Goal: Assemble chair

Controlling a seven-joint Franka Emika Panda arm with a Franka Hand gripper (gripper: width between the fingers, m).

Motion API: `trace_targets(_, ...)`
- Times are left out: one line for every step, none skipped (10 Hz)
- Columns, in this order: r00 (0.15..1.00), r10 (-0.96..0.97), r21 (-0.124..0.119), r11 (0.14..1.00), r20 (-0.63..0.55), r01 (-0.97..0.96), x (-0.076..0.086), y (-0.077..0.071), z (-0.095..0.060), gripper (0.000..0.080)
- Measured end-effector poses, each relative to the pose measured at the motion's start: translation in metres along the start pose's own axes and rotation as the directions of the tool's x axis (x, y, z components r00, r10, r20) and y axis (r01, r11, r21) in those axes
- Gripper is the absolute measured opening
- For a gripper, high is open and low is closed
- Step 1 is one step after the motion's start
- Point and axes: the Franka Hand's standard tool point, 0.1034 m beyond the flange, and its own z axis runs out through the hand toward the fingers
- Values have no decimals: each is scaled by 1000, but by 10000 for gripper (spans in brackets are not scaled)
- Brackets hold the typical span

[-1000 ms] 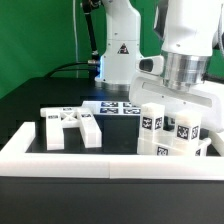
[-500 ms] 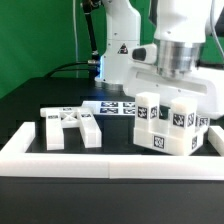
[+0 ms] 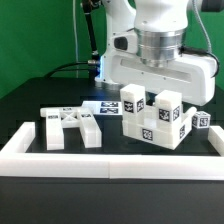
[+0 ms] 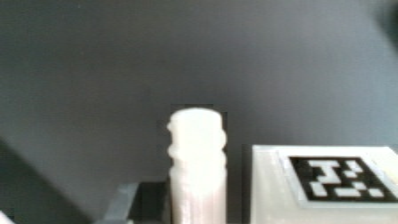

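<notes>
Bare table (image 3: pixel 111 135) lies open between the X-braced frame (image 3: pixel 70 127) and the partly built chair (image 3: pixel 155 120) (the arm (image 3: pixel 160 40) hangs directly over the latter, blocking approach from above). The low white rail (image 3: pixel 100 163) walls the near side; the marker board (image 3: pixel 105 106) lies flat behind.

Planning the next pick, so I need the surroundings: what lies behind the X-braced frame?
The marker board lies flat on the table behind the frame. Its end toward the exterior view's right is hidden by the chair blocks.
</notes>
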Motion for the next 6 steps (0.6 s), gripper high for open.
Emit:
trace_targets(994,21,-8,1000,108,-20,1,3,-7,258)
trace_targets(989,26,-27,999,145,-22,5,1,-8,258)
trace_targets(981,26,-39,999,192,-19,6,4,-5,258)
trace_targets(972,42,-54,998,232,-30,8,11,-4,258)
trace_targets(956,59,-75,996,288,-39,9,17,-3,258)
trace_targets(936,74,-90,995,344,-45,3,17,-3,258)
